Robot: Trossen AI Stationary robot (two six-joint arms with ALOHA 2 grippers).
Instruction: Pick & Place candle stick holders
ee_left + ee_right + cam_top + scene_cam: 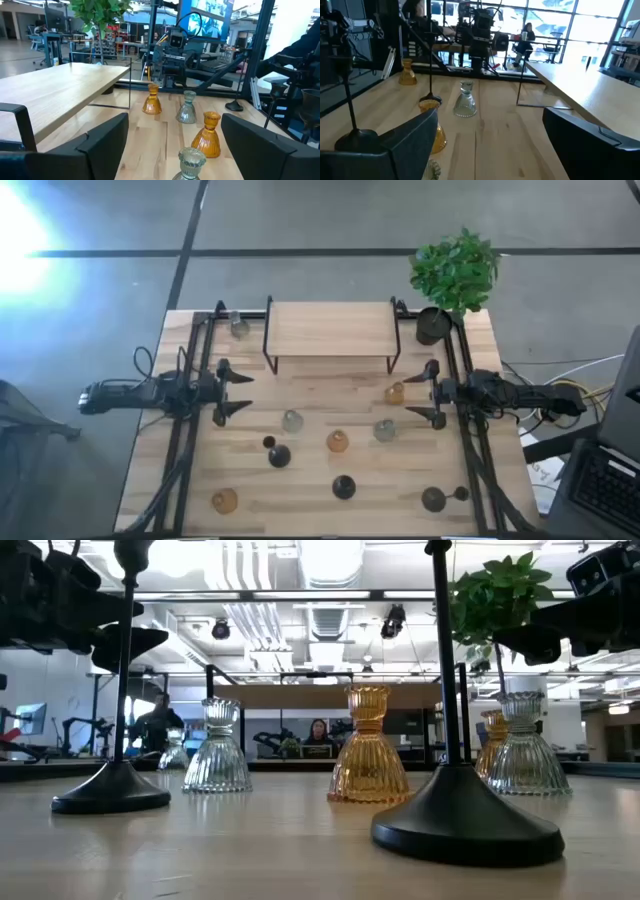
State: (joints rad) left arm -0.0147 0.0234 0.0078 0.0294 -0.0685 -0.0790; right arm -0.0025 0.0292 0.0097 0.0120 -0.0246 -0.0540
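Several candle stick holders stand upright on their bases on the wooden table. The amber ones (pixel 396 392) (pixel 338 442) (pixel 225 501) and the clear glass ones (pixel 292 420) (pixel 384 430) are spread over the middle. Another clear one (pixel 239 326) stands at the far left. Black thin-stemmed ones (pixel 278 455) (pixel 344 486) (pixel 433 499) stand nearer the front edge. My left gripper (pixel 238 392) hovers open at the table's left, pointing right, with nothing between its fingers. My right gripper (pixel 428 393) hovers open at the right, pointing left, beside the amber holder (pixel 436 135).
A wooden shelf on black metal legs (pixel 330 330) stands at the far middle. A black pot with a green plant (pixel 452 275) sits at the far right corner. Black rails (pixel 190 430) run along both sides. People sit in the room behind (pixel 318 732).
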